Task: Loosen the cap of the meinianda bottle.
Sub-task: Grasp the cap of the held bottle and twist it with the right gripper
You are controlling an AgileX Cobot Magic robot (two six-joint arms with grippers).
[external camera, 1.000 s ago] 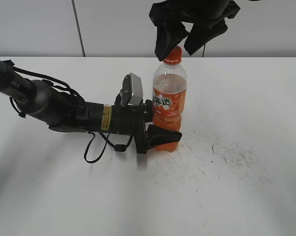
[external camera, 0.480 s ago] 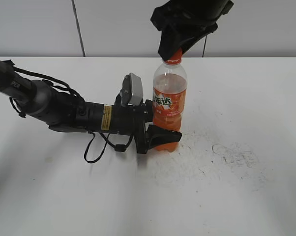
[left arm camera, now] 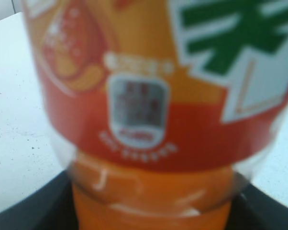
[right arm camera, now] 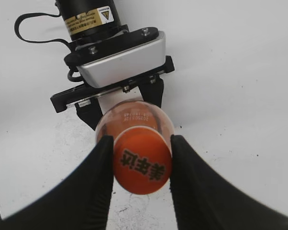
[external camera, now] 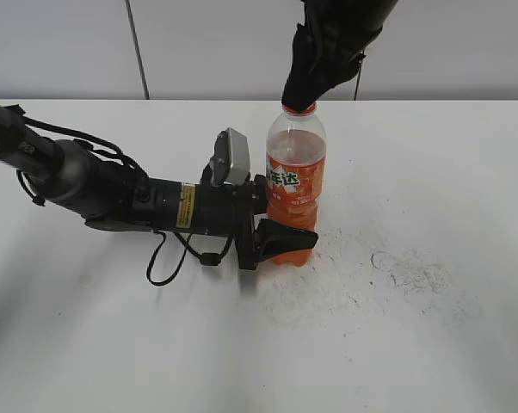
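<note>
The meinianda bottle (external camera: 296, 185) stands upright on the white table, with orange drink and an orange label. It fills the left wrist view (left arm camera: 158, 96). My left gripper (external camera: 280, 237) lies low and is shut on the bottle's lower body. My right gripper (external camera: 304, 90) comes down from above and is shut on the orange cap (right arm camera: 142, 161), one black finger on each side of it. In the exterior view the cap is hidden by the fingers; only the orange neck ring shows below them.
The left arm (external camera: 113, 194) with its cable loop lies across the table's left half. Grey scuff marks (external camera: 405, 267) cover the table to the right of the bottle. A grey wall stands behind the table.
My right gripper closed its fingers on the cap; one second ago they were spread around it. The left gripper and bottle have not moved.
</note>
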